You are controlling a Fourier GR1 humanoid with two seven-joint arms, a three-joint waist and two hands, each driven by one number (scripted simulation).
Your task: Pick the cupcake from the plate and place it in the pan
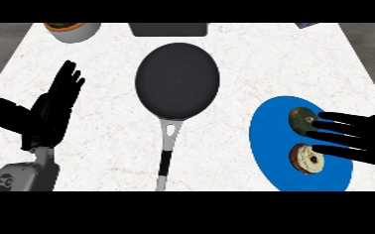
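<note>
A blue plate (273, 144) lies at the right of the white counter. On it sit a dark green, round item (300, 119) and, nearer to me, a brown cupcake with pale frosting and a dark middle (307, 159). My right hand (344, 131) comes in from the right edge, open, its straight fingers stretched over the plate between the two items. The upper fingertips reach the green item's right side. A black pan (177, 80) rests at the counter's centre, its handle pointing toward me. My left hand (55, 104) stays open at the left, fingers up, holding nothing.
A white bowl with green and brown contents (71, 30) stands at the back left. A dark flat object (168, 28) lies at the back centre, and a small dark item (308, 25) at the back right. Grey floor shows past both counter sides.
</note>
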